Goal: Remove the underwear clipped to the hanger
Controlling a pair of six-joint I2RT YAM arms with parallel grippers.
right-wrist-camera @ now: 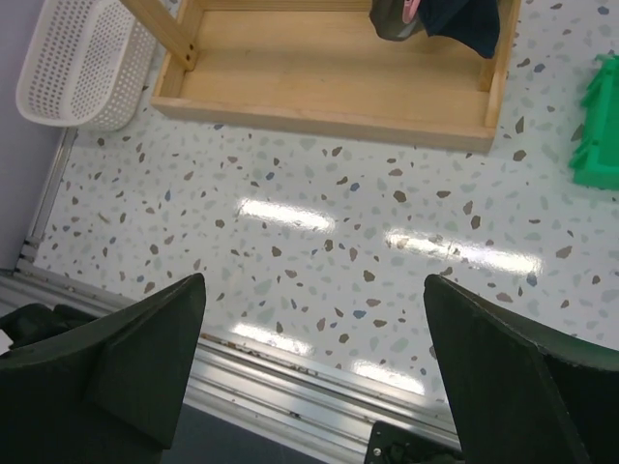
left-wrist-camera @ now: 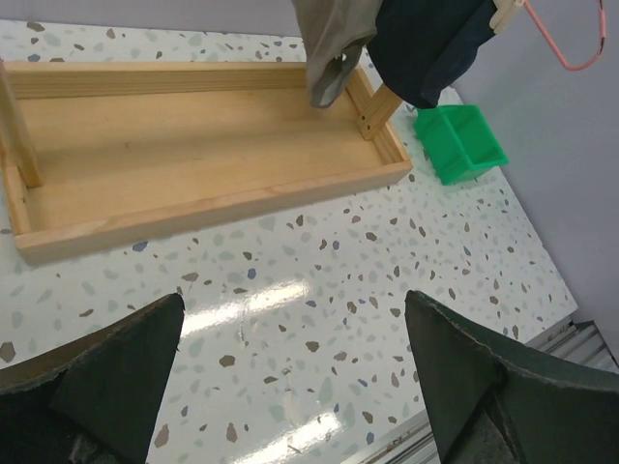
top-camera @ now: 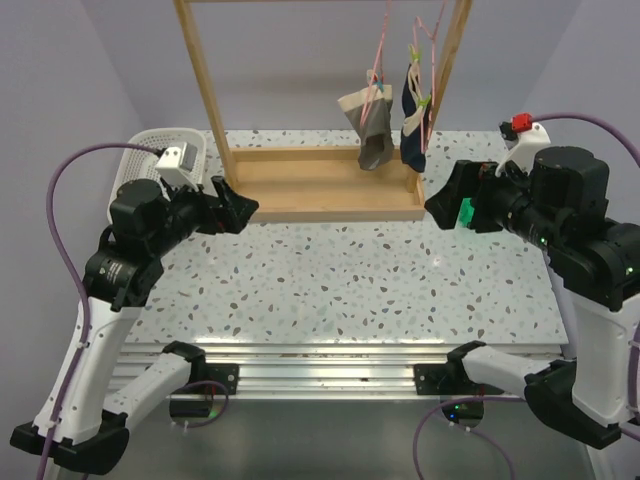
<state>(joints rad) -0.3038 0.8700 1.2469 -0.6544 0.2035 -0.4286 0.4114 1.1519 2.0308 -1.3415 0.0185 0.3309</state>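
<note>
From the top camera I see a pale wooden rack with a tray base (top-camera: pixel 320 195) standing at the far side of a speckled terrazzo table (top-camera: pixel 330 280). Two pairs of underwear hang from pink wire hangers (top-camera: pixel 382 45) at the rack's right end: grey briefs with a beige waistband (top-camera: pixel 370 125) and, just to their right, dark navy briefs (top-camera: pixel 411 120). A white perforated plastic basket (top-camera: pixel 170 145) sits far left. My left gripper (top-camera: pixel 238 208) and right gripper (top-camera: pixel 440 205) hover near the tray's two front corners.

Left wrist camera: the left fingers (left-wrist-camera: pixel 116 367) are spread wide with nothing between them. Both briefs dangle over the tray's right end, and a green plastic bin (left-wrist-camera: pixel 462 143) stands just beyond that corner.

Right wrist camera: the right fingers (right-wrist-camera: pixel 145 348) are likewise spread wide and empty, above bare tabletop.
</note>
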